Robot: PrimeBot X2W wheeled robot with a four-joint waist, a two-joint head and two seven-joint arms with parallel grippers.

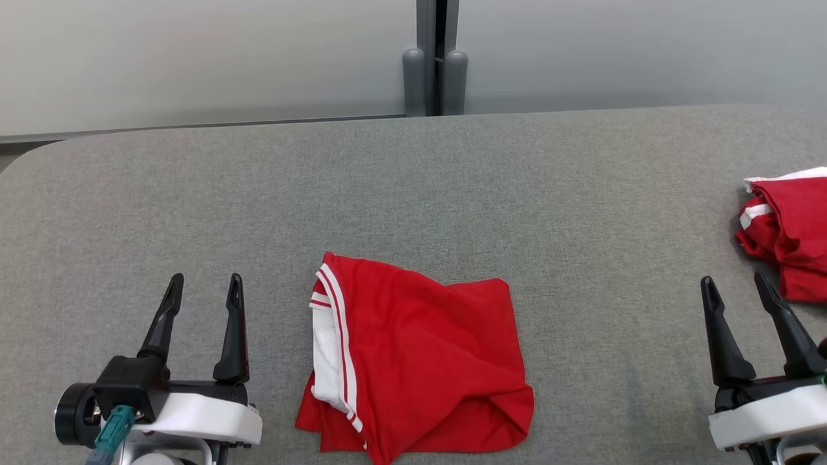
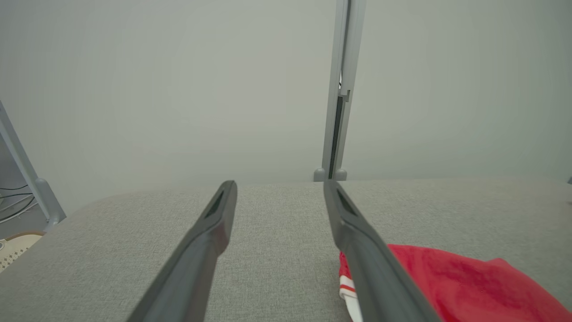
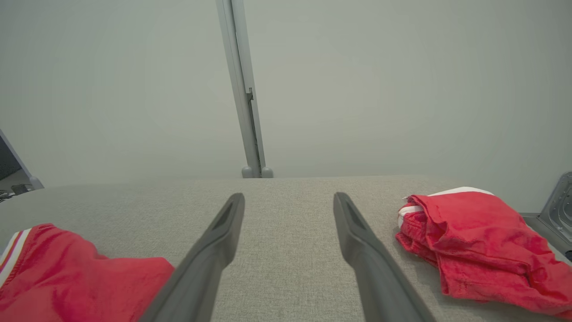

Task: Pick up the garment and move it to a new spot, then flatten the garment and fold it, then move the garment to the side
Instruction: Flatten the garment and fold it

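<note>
Red garment (image 1: 420, 361) lies rumpled mid-counter (image 1: 452, 181) near the front edge, left fingers (image 1: 232, 329) and right fingers (image 1: 720, 329) wide and empty either side; I judge picking it up to move and flatten it is due, so I'd pinch all layers low and lift level.

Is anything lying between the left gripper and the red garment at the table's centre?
Nothing visible does: bare grey table lies between the left gripper and the red garment to its right.
</note>
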